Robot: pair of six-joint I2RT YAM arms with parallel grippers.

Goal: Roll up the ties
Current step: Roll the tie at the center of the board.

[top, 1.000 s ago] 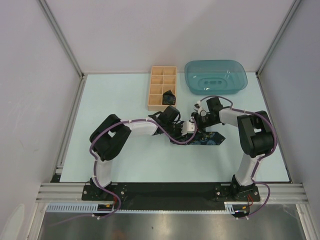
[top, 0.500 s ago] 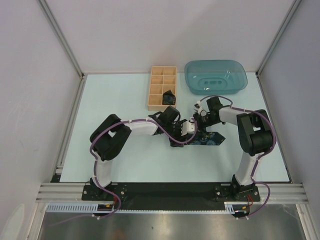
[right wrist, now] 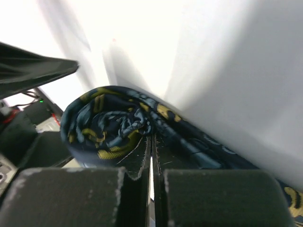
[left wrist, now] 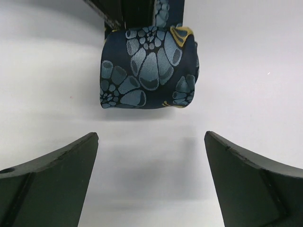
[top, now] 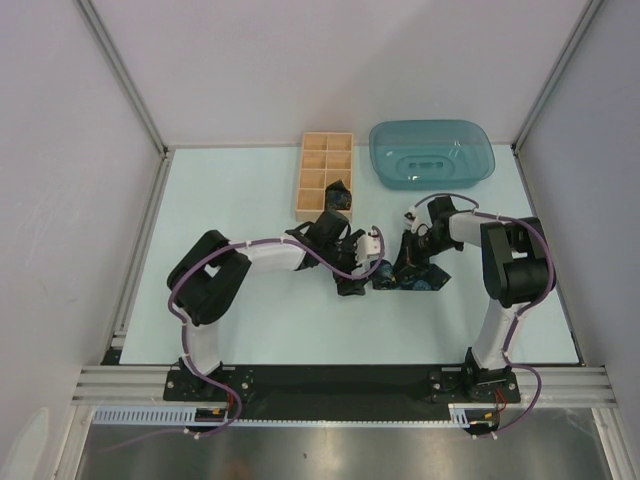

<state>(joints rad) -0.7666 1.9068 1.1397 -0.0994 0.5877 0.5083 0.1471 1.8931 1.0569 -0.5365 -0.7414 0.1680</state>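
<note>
A dark navy tie with blue flowers and yellow marks lies mid-table, one end wound into a roll (top: 386, 272) and the rest a flat strip (top: 428, 281). In the left wrist view the roll (left wrist: 149, 68) rests on the table just ahead of my left gripper (left wrist: 151, 142), which stands wide open and holds nothing. My right gripper (right wrist: 152, 142) is shut, its tips pinching the fabric where the roll (right wrist: 106, 125) meets the strip (right wrist: 199, 142). From above, the left gripper (top: 364, 264) is left of the roll and the right gripper (top: 410, 250) just above it.
A compartmented wooden box (top: 312, 180) stands behind the left arm with another dark rolled tie (top: 338, 195) in a near compartment. A teal plastic tray (top: 432, 152) sits at the back right. White walls and metal rails bound the table.
My left gripper has opened, letting go of the roll, and drawn back a little to the left. My right gripper has shut on the tie and shifted slightly right.
</note>
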